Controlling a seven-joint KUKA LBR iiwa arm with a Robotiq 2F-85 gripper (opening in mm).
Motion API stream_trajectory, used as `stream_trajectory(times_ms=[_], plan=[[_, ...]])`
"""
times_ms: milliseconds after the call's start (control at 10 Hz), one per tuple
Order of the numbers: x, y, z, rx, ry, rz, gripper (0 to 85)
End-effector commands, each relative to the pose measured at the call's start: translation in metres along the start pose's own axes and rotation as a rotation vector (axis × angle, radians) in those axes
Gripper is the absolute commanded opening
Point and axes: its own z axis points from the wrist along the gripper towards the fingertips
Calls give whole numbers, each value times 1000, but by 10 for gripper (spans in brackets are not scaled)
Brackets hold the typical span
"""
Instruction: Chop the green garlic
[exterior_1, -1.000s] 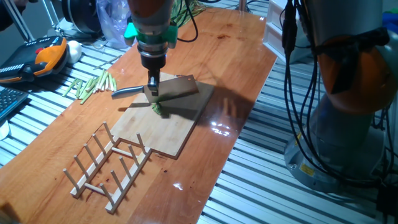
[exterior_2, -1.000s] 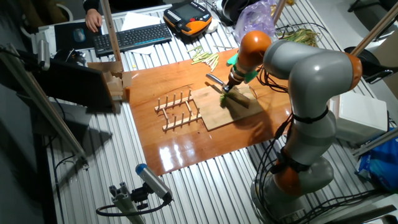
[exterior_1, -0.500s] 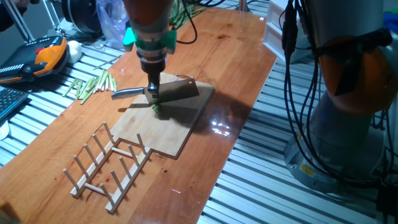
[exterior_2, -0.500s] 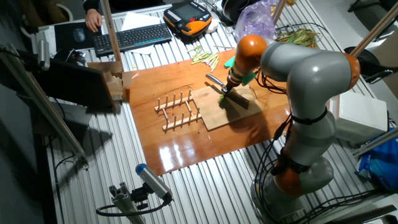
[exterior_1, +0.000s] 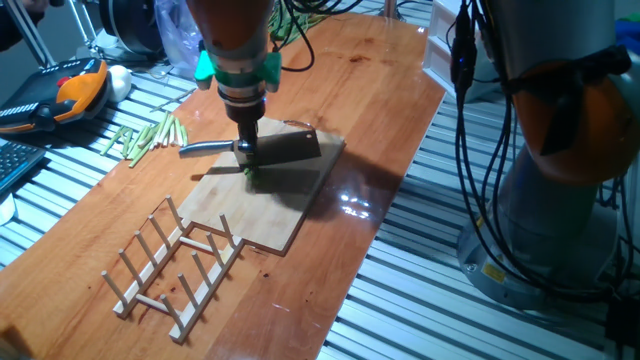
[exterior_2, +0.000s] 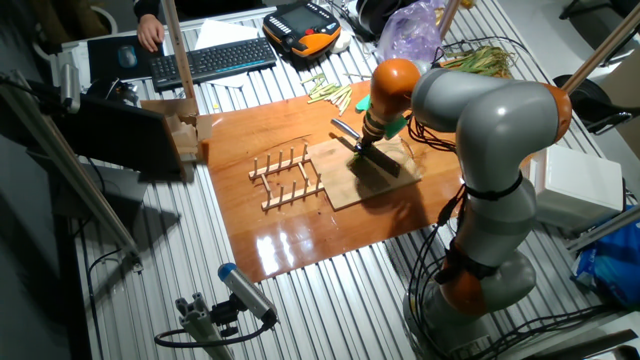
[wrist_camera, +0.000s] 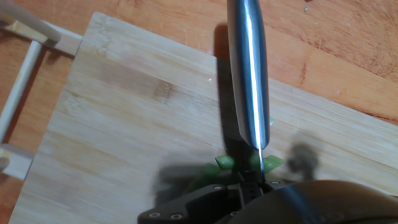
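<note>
My gripper is shut on a cleaver-like knife and holds its blade edge-down on the bamboo cutting board. The knife's handle sticks out to the left. The green garlic is a small cluster of bright-green bits on the board right under the gripper, partly hidden by it. In the other fixed view the gripper and knife are over the board. In the hand view the handle runs away from the gripper, with green bits on both sides of it.
A wooden dish rack stands in front of the board. A bundle of pale-green stalks lies to the left at the edge of the wooden tabletop. A leafy bunch, a plastic bag and an orange pendant lie behind.
The gripper and the knife have come down a little. The blade now covers more of the green bits.
</note>
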Motion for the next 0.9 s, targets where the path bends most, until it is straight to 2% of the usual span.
stream_trajectory(times_ms=[0, 100, 200, 500, 800], plan=[[-2, -2, -1, -3, -3, 2, 0], [-5, -3, -3, -31, -1, 4, 0], [-9, -3, -9, -38, 6, 4, 0], [-21, 2, -26, -35, 17, 11, 0], [-18, 2, -24, -37, 17, 4, 0]])
